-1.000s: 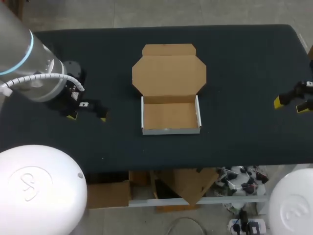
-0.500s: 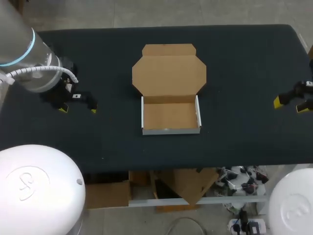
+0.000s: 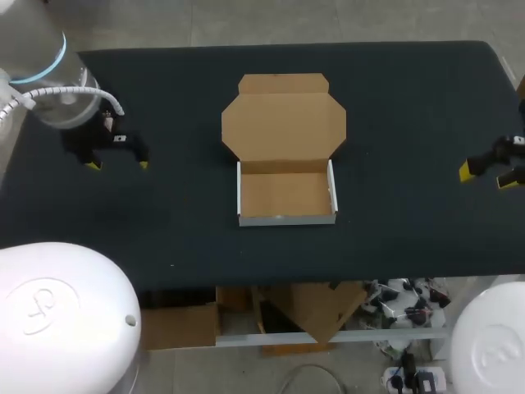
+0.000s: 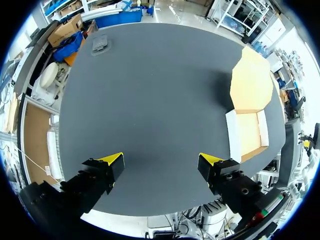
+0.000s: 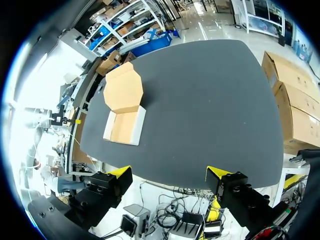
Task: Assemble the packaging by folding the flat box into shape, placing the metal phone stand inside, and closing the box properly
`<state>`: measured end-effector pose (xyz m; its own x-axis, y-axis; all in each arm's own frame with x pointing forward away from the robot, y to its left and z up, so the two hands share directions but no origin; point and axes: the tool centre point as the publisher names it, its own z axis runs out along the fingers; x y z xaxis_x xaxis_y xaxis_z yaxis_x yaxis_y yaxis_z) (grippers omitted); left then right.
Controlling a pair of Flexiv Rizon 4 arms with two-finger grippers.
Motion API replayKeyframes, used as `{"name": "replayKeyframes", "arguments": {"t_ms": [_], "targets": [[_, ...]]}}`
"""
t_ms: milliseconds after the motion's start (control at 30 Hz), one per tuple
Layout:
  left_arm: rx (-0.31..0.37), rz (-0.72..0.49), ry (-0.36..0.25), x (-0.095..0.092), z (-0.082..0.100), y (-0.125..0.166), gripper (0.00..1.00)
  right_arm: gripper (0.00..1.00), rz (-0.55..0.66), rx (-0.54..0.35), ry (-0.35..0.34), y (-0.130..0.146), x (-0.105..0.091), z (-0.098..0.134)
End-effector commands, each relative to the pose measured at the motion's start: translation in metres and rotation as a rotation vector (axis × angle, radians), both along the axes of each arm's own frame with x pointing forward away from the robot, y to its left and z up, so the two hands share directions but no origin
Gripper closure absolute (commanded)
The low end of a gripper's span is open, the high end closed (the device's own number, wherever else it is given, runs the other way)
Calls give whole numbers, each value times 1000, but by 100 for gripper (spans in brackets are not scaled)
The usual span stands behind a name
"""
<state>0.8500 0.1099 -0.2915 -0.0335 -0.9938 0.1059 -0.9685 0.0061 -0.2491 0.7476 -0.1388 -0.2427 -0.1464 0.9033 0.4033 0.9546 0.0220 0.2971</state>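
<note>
The box point(image 3: 285, 193) is sitting open, lid flat. Left tool point(image 3: 117, 164) and right tool point(image 3: 488, 176) are hanging well off either side of it, both gaping, empty. The grey lump point(image 4: 100, 44) far from the box, possibly the stand, is wanting a square grip.

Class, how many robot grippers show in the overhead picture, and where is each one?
2. The left gripper is over the left side of the table, well clear of the open box; the right gripper is at its right edge. Both are open, holding nothing.

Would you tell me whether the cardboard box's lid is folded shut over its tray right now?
No, the lid lies flat and open behind the tray, whose floor is bare.
</note>
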Motion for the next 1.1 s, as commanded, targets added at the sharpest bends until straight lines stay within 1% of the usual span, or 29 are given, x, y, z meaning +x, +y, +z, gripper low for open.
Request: {"name": "replayKeyframes", "arguments": {"t_ms": [33,167,333,667,867,1100], "targets": [[-12,-7,90,31,-16,11,0,0,-1,0,0,0,-1,0],[-10,6,112,44,-25,28,0,0,-1,0,0,0,-1,0],[-5,27,146,54,-36,46,0,0,-1,0,0,0,-1,0],[-6,41,184,73,-47,74,0,0,-1,0,0,0,-1,0],[-5,43,192,83,-49,86,0,0,-1,0,0,0,-1,0],[2,50,196,85,-45,91,0,0,-1,0,0,0,-1,0]]}}
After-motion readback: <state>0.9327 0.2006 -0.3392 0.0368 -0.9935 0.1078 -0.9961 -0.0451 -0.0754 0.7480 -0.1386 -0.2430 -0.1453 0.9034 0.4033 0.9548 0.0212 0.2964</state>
